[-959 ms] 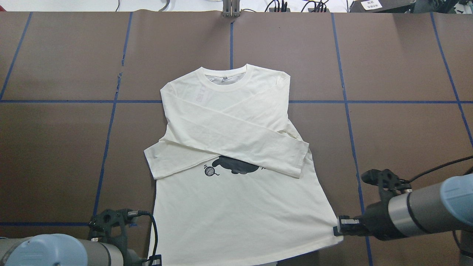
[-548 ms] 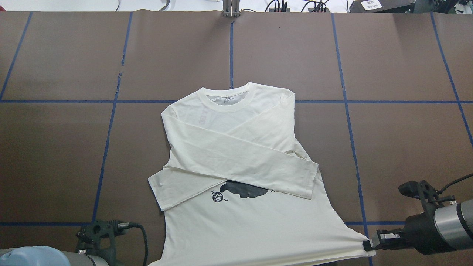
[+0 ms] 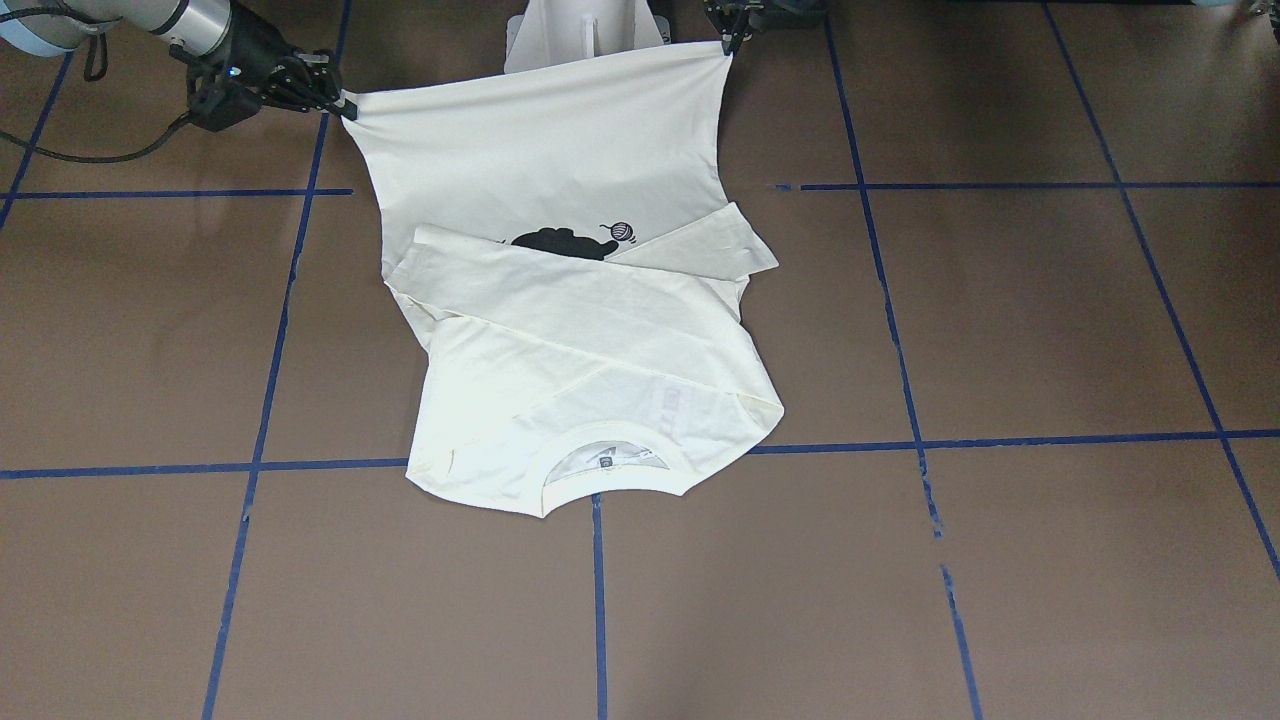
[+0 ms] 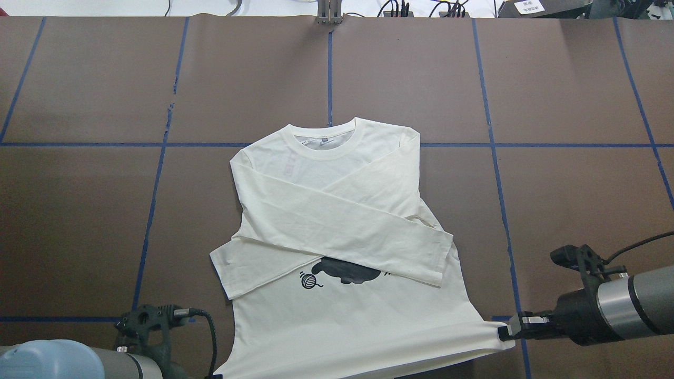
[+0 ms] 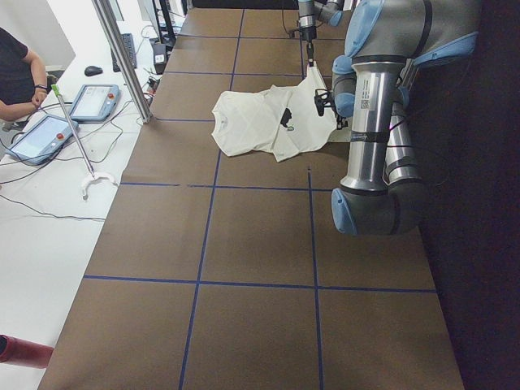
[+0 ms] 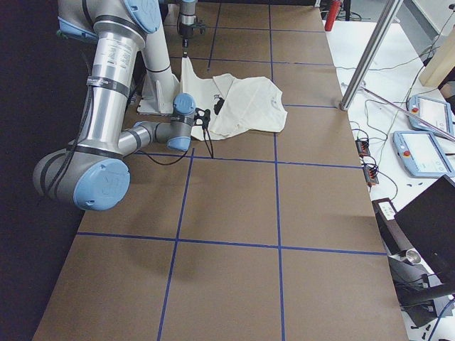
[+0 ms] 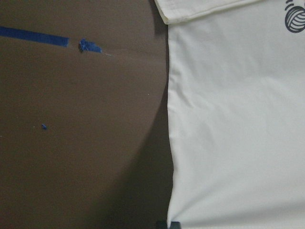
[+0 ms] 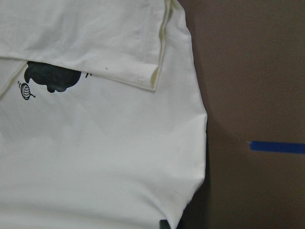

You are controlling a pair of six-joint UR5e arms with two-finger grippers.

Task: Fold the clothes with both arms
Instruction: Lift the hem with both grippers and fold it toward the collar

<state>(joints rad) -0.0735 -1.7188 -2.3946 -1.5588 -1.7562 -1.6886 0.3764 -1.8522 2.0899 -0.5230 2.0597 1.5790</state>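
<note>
The cream-white long-sleeved T-shirt [image 4: 337, 210] lies print side up on the brown table, collar away from me. Both sleeves are folded across the chest and half cover the black cat print [image 4: 345, 271]. My right gripper [image 4: 505, 332] is shut on the hem's right corner; it also shows in the front-facing view [image 3: 345, 103]. My left gripper [image 3: 735, 45] is shut on the hem's other corner, at the table's near edge. The hem is pulled taut between them and raised a little. The wrist views show the shirt's side edges [image 7: 238, 119] [image 8: 105, 143].
The white pedestal base [image 3: 585, 30] stands just behind the hem, between the two grippers. Blue tape lines [image 4: 329, 79] divide the brown table cover. A metal pole [image 5: 122, 61] and operator tablets [image 6: 426, 153] stand off the table's far side.
The shirt was dragged toward me, then stopped. In the last half second my right gripper has moved inward and a little forward with its hem corner. The left arm has shifted slightly.
</note>
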